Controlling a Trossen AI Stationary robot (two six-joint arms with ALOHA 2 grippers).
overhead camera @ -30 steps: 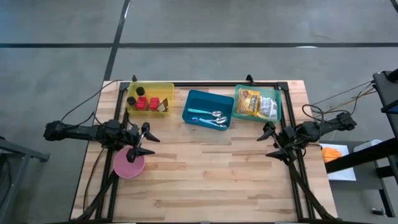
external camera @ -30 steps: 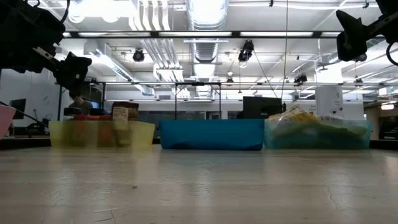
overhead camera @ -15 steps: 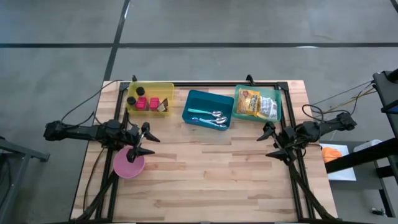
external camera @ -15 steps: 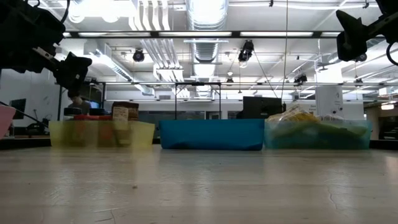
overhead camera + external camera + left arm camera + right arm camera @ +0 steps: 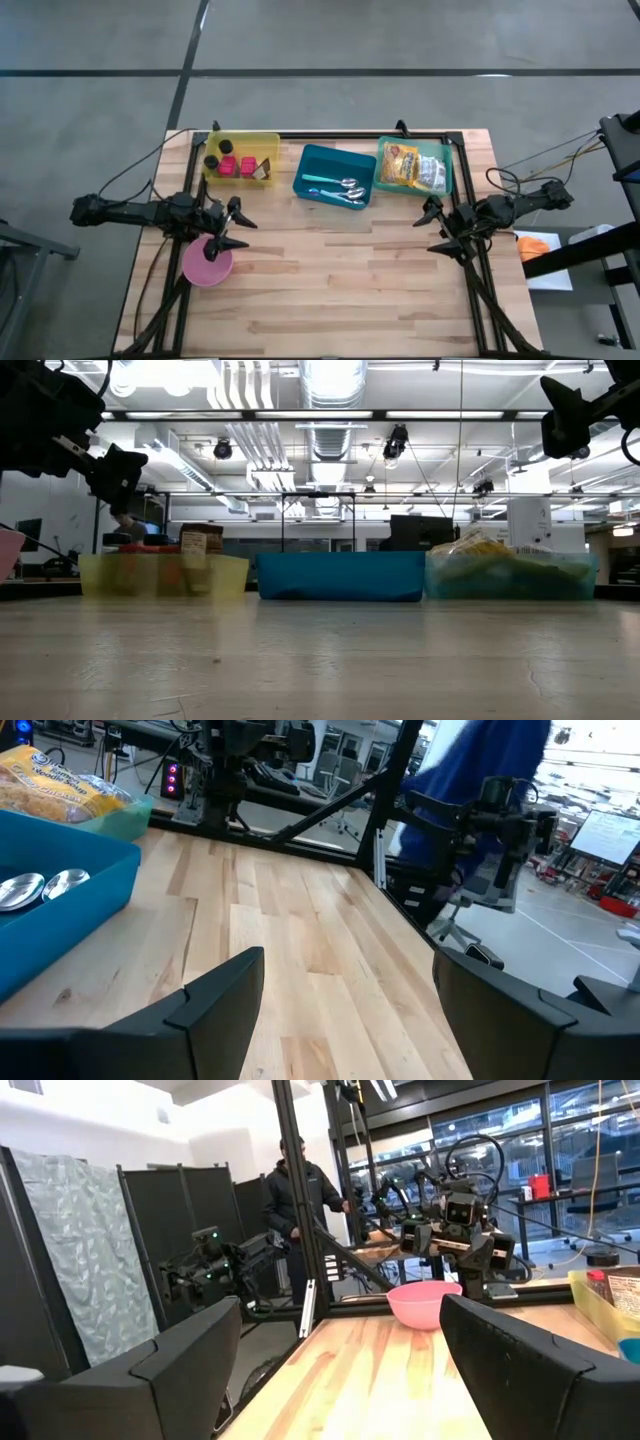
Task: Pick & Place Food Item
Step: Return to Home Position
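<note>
Bins line the far edge of the wooden desk (image 5: pixel 340 290): a yellow plastic bin (image 5: pixel 245 134) at left holds a black seasoning bottle (image 5: pixel 211 161) and red seasoning cans (image 5: pixel 228 166), a blue plastic bin (image 5: pixel 325 162) in the middle holds metal spoons (image 5: pixel 348 188), and a green plastic bin (image 5: pixel 447 168) at right holds a yellow noodle pack (image 5: pixel 408 166). Left jaws gape empty over a pink bowl (image 5: pixel 205 265) by the left edge. Right jaws gape empty at the right edge, with bare boards between them.

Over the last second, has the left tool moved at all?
No. In the high view the left tool sits in the same spot by the pink bowl, same gap to the yellow bin.
</note>
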